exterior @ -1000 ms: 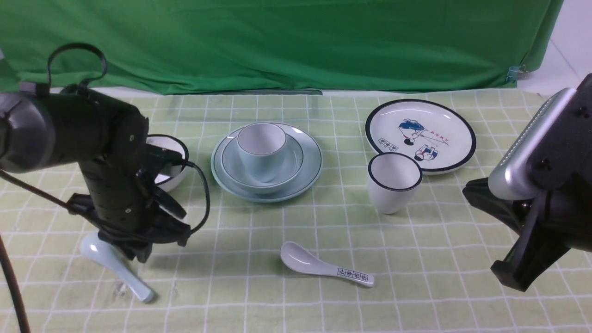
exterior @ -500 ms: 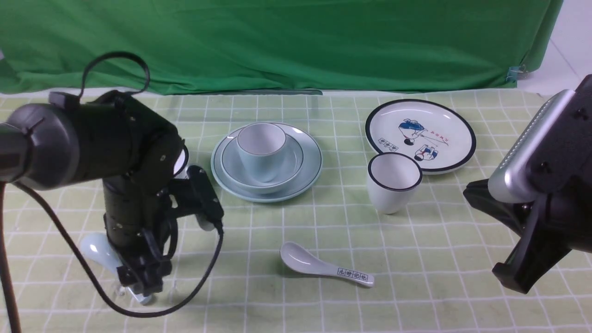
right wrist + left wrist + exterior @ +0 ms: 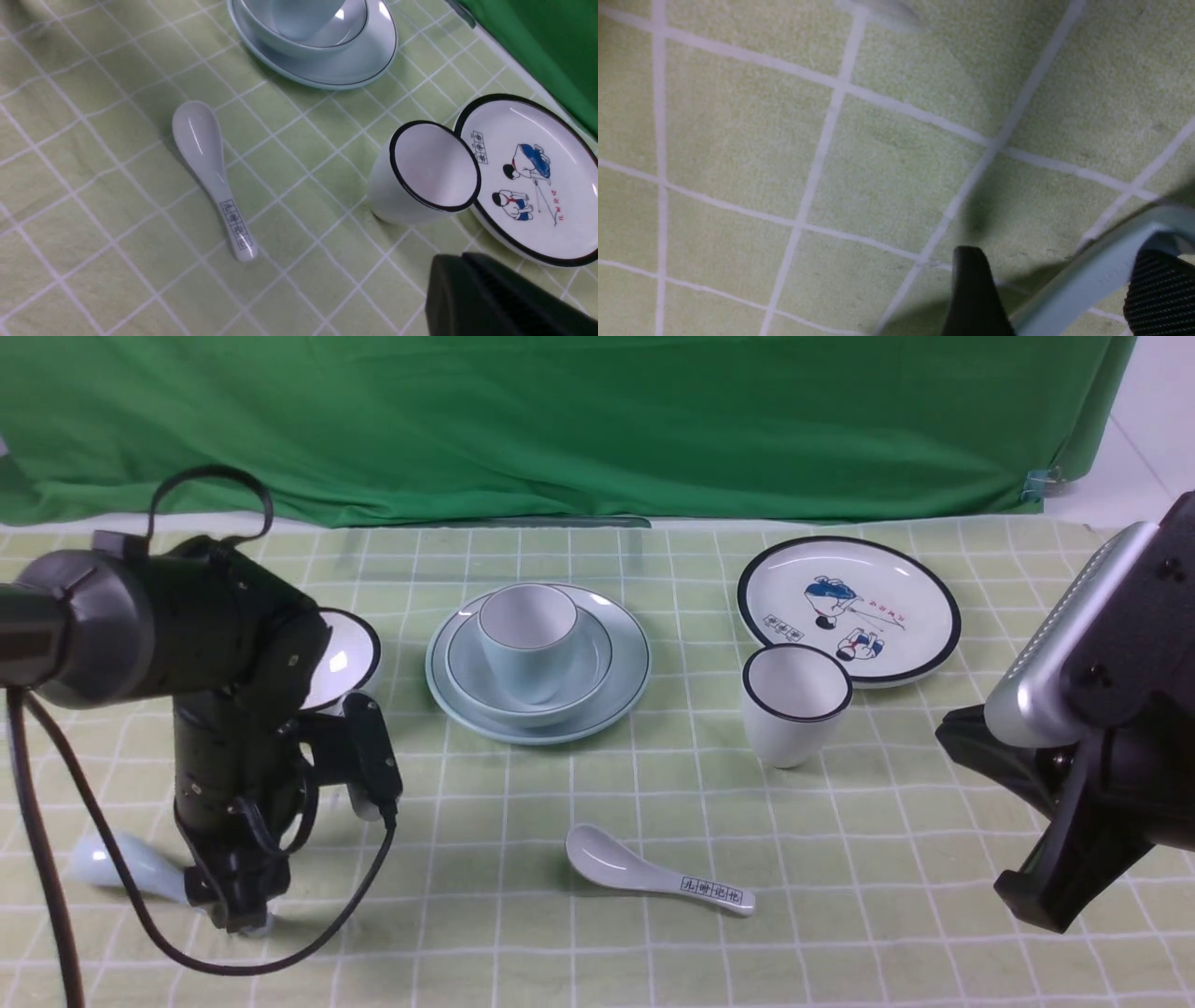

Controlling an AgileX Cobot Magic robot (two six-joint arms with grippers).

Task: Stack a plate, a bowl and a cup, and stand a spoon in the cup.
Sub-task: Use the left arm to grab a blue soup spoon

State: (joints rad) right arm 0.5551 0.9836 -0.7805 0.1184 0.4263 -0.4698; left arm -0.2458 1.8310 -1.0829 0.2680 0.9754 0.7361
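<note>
The left gripper (image 3: 245, 920), tips down near the surface (image 3: 523, 803), has its jaws spread wide astride the spoon's (image 3: 114, 868) handle; the bowl end lies to its left.

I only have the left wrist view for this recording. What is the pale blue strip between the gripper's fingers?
Observer: It is the handle of the plain pale blue spoon. The front view shows its scoop end lying on the cloth, on the robot's left.
Operator: Is the stack ready for it?
Observer: Yes. The cup stands in the bowl on the plate, farther back at the middle.
Operator: Any lookalike nearby?
Observer: A white spoon with printed characters lies toward the middle, well apart from the left gripper.
</note>
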